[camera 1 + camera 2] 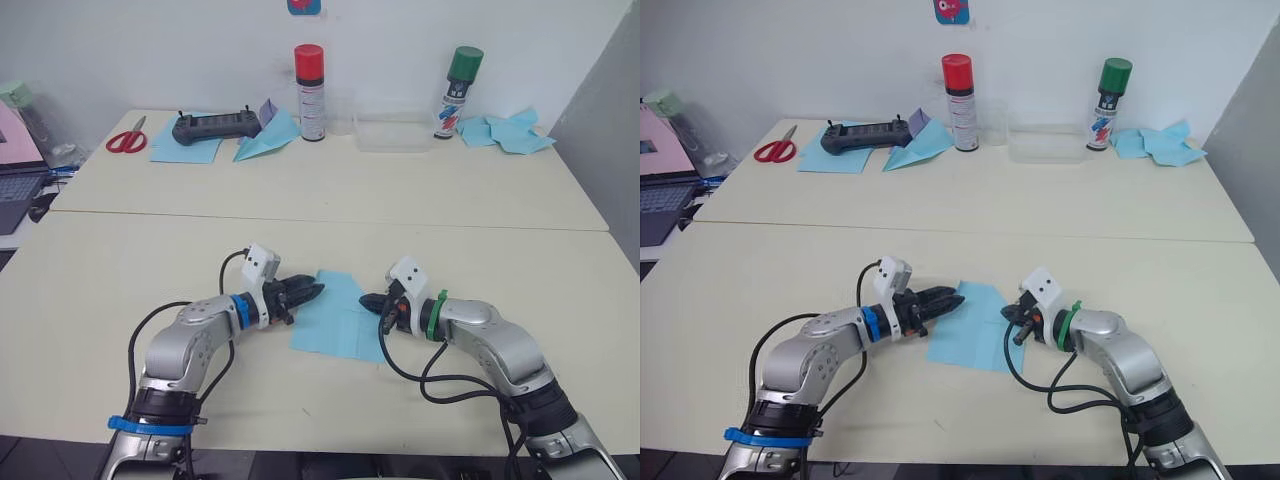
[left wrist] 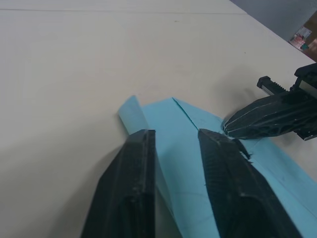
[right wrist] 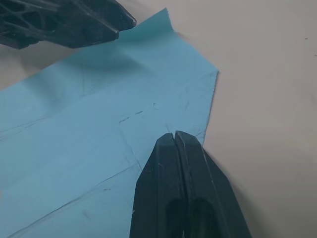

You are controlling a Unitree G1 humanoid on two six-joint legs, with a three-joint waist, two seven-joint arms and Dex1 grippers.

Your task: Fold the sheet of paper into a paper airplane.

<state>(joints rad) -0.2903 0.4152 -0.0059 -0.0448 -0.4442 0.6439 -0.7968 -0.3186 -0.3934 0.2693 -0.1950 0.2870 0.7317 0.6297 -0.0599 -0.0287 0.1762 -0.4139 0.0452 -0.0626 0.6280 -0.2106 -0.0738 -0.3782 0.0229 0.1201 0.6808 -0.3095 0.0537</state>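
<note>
1. Between both grippers, on the beige table [image 1: 150, 260], lies the thin light-blue creased sheet of paper [image 1: 335, 320].
2. Left gripper [image 2: 176, 141] fingers stand apart, straddling a raised corner; right gripper [image 3: 175, 136] presses closed, empty, on the paper.
3. Early folding, I judge: next, fold that corner over.

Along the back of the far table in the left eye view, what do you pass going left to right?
Red scissors → black controller → red-capped spray can → clear plastic box → green-capped spray can → crumpled blue paper scraps.
</note>
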